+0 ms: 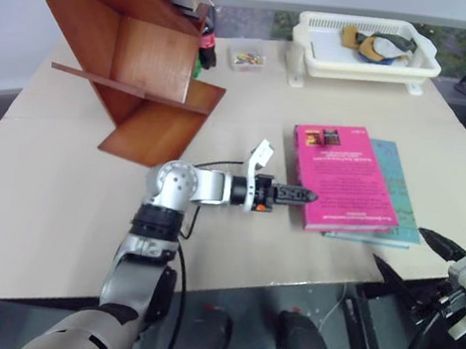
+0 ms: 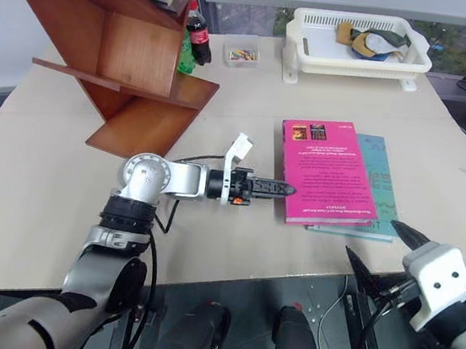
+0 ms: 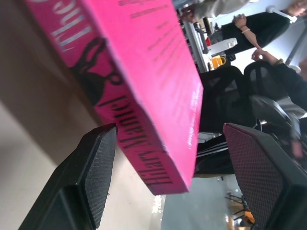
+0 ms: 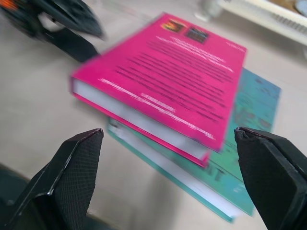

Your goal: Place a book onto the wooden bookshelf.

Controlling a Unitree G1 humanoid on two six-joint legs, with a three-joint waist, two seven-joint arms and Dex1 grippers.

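A: Left pincer (image 1: 298, 194) — fingers apart, level, tips at the pink book's (image 1: 343, 178) spine edge, not clamped on it.
B: Book's where?
A: Flat on the desk (image 1: 59, 204), atop a teal book (image 1: 397, 190). Right pincer (image 4: 168, 158) also open, near desk's edge. Wooden bookshelf (image 1: 136, 60) — well apart, far left.

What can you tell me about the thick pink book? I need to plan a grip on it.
The thick bright pink paperback book lies flat on the beige table, cover up, stacked on a thinner teal book. It has white page edges, small dark pictures near its far edge and pale spine lettering. The left gripper, open, points at its spine side; no contact is clear.
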